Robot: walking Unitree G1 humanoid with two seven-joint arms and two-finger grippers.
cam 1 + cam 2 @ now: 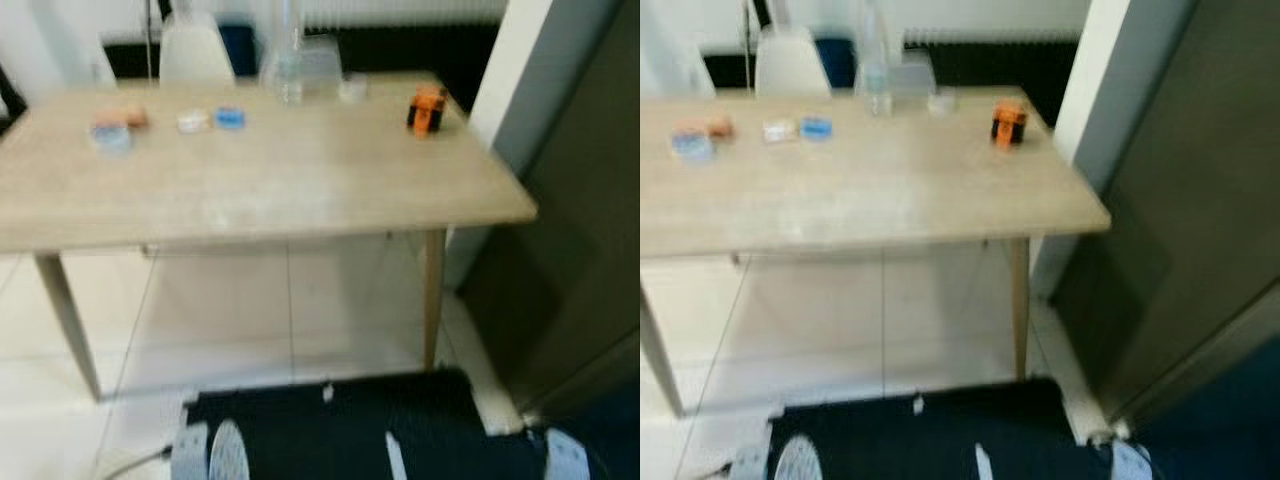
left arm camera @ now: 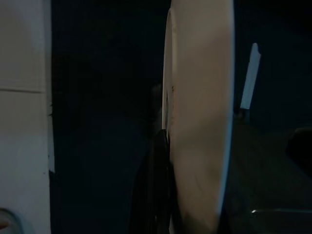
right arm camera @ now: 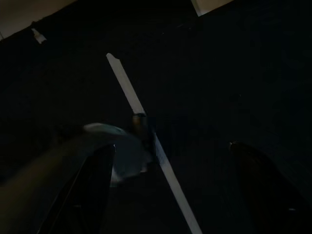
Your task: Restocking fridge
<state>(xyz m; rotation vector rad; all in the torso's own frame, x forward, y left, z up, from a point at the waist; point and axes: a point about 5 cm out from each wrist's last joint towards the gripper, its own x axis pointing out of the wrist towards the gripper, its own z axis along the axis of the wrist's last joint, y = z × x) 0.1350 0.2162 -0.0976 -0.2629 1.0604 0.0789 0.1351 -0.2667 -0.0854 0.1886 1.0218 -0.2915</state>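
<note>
The head views are blurred. A light wooden table (image 1: 300, 190) stands before me. On its far part are an orange and black item (image 1: 427, 109), a clear bottle (image 1: 288, 70), and small blue, white and orange items (image 1: 125, 117). A tall dark grey fridge panel (image 1: 1200, 200) rises on my right. Both arms are moving low at my sides. In the dark right wrist view, my right gripper (image 3: 175, 190) is open with nothing in it, above a black surface with a white stripe (image 3: 146, 126). My left gripper (image 2: 155, 190) is a dark shape beside a pale upright surface (image 2: 200, 122).
A white chair (image 1: 195, 50) and a grey chair (image 1: 320, 58) stand behind the table. A white wall corner (image 1: 1090, 90) sits between table and fridge. Pale floor tiles (image 1: 250, 320) run under the table. A black surface (image 1: 350, 430) lies along the bottom edge.
</note>
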